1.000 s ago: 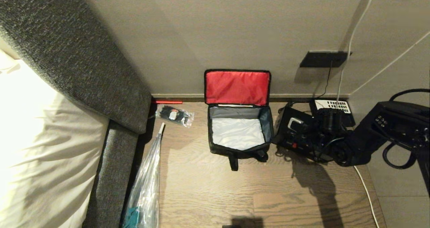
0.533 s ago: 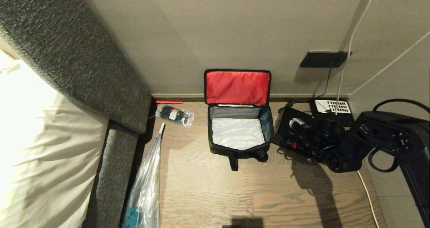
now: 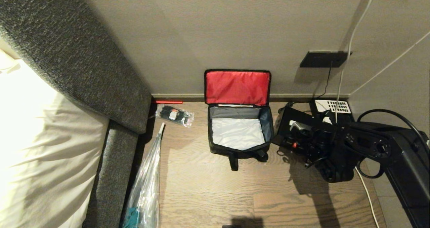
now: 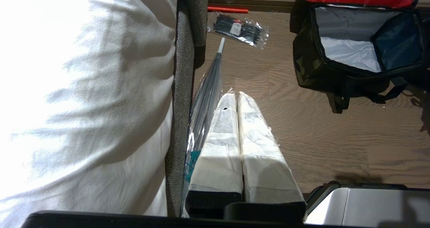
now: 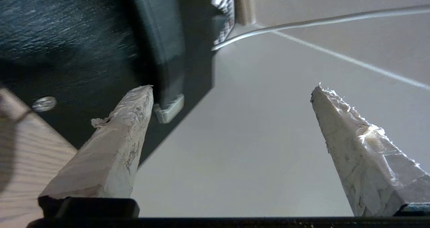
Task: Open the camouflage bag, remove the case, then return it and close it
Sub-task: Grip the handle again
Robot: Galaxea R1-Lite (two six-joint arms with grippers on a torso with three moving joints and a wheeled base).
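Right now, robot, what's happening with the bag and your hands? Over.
Right gripper open, empty, beside the case. Left gripper shut, parked by the bed. Camouflage bag open, nothing inside. Phone and white cable crowd the case.

1. The right arm point(image 3: 386, 150) reaches in low from the right side of the head view, its forearm slanting steeply up to the left and its wrist bent inward.
2. The right gripper point(image 5: 231, 90) has its two white-wrapped fingers point(image 5: 111, 147) spread wide apart, with nothing between them.
3. The left gripper point(image 4: 237, 97) hangs pointing downward, its two white-wrapped fingers point(image 4: 258, 154) pressed together along their whole length, holding nothing.
4. The left arm does not appear in the head view.
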